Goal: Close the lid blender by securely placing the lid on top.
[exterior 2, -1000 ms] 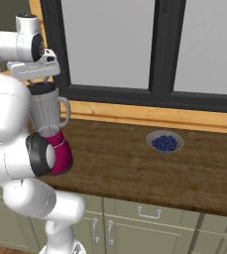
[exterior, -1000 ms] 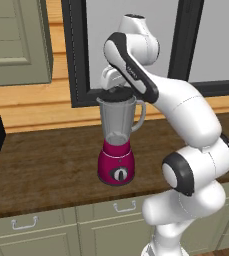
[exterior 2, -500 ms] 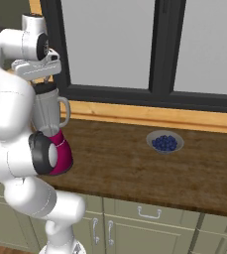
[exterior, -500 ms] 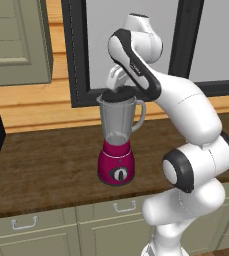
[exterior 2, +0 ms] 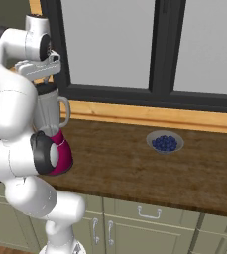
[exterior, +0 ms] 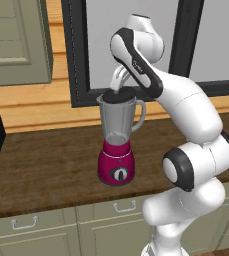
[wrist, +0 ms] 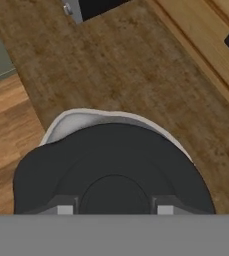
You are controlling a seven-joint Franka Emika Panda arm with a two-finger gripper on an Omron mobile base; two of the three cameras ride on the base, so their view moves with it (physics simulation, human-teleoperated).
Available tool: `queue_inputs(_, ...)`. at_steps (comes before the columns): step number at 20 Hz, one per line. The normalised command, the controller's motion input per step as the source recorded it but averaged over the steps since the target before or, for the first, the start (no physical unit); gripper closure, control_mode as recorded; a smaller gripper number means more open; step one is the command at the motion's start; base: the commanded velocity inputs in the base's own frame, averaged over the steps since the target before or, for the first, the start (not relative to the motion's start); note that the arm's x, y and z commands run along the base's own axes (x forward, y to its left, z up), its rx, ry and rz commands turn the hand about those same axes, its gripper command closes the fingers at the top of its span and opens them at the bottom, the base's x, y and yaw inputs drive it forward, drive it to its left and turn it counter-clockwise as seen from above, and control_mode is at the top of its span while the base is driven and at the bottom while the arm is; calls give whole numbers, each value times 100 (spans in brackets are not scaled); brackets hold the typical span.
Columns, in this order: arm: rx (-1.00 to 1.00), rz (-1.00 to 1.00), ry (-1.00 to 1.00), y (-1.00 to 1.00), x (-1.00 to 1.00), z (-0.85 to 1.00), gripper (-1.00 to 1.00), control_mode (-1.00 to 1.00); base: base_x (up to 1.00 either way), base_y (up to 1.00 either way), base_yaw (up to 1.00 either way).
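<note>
Gripper (wrist: pixel 112 210) seen clamped on lid (wrist: pixel 111 170), raised centre pinched between fingertips (wrist: pixel 63 209). Lid held at mouth of blender (exterior: pixel 118 140), jar rim showing past its far edge. Blender stood upright on wooden counter (exterior: pixel 51 165); berry bowl (exterior 2: pixel 165 142) set well apart from blender.

The blender (exterior: pixel 118 145) has a clear, greyish, glass-like jar over a smooth, glossy magenta plastic base, and the lid (wrist: pixel 111 175) on its mouth is matt dark grey, like rubber or dull plastic. The table (exterior 2: pixel 135 163) is dark brown wood with a mottled grain and a low sheen. The cabinets (exterior: pixel 61 230) below look like smooth painted wood with small metal handles.
</note>
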Motion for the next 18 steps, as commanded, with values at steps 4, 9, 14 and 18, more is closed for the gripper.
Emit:
queue_inputs(4, 6, 0, 0, 1, 3, -6, 100, -100, 0, 0, 0)
queue_inputs(9, 7, 0, 0, 8, 2, -2, 100, -100, 0, 0, 0)
queue_inputs(14, 8, 0, 0, 6, 3, -9, 100, -100, 0, 0, 0)
queue_inputs(18, 10, 0, -3, 0, 15, -25, 100, -100, 0, 0, 0)
